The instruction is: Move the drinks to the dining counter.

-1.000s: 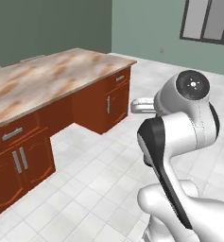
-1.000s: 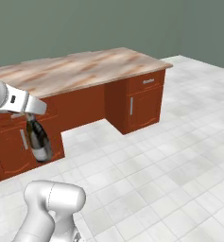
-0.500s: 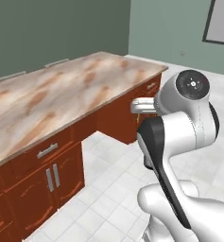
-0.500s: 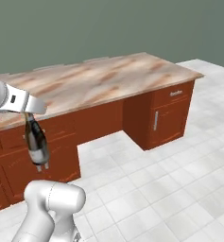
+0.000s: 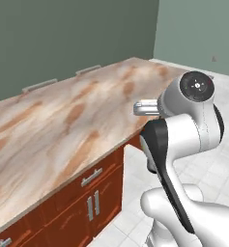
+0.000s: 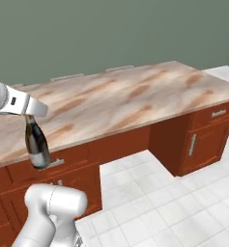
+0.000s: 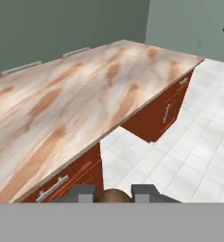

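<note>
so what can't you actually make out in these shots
- Wine bottle: its neck top goes under the white hand in the right base view; the hand view shows just its gold top between the fingertips.
- Gripper: cut off by the bottom edge.
- Counter: left end cut off by the frame edge.

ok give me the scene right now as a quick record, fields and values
gripper: shut on the wine bottle's neck
wine bottle: dark glass, pale label, hangs upright below the gripper, in the air in front of the drawers
dining counter: long veined marble top, nothing seen standing on it
drawers: reddish-brown wood, silver handles
floor: pale tiles
task status: bottle not yet set on the dining counter
</note>
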{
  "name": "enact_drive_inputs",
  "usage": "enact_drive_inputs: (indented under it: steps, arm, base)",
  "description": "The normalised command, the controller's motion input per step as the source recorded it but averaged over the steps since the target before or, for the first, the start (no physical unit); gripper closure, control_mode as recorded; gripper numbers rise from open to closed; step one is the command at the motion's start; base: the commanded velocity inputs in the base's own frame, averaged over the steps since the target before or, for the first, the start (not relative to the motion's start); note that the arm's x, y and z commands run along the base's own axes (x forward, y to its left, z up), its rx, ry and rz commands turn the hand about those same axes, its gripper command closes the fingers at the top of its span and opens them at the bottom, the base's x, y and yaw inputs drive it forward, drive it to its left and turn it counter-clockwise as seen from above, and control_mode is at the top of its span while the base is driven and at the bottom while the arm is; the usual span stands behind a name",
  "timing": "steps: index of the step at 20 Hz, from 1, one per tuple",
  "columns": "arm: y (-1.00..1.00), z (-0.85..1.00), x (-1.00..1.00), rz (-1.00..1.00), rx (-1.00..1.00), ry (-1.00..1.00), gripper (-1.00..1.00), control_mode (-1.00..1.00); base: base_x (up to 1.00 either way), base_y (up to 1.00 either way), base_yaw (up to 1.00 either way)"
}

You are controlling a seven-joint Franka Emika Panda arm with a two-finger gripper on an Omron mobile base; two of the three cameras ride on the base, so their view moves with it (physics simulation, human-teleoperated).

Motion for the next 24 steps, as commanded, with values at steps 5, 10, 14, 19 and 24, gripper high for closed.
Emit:
enact_drive_inputs:
  steps: [5, 10, 14, 19, 24]
  arm:
    - [0.0, 0.0, 0.0, 0.0, 0.0, 0.0, 1.0, 1.0]
    - [0.0, 0.0, 0.0, 0.0, 0.0, 0.0, 1.0, 1.0]
    - [0.0, 0.0, 0.0, 0.0, 0.0, 0.0, 1.0, 1.0]
    - [0.0, 0.0, 0.0, 0.0, 0.0, 0.0, 1.0, 1.0]
    - [0.0, 0.0, 0.0, 0.0, 0.0, 0.0, 1.0, 1.0]
  base:
    - [1.0, 0.45, 0.15]
    - [1.0, 0.36, 0.16]
    - [0.86, 0.17, 0.15]
    - [0.81, 0.1, 0.21]
    - [0.83, 0.08, 0.4]
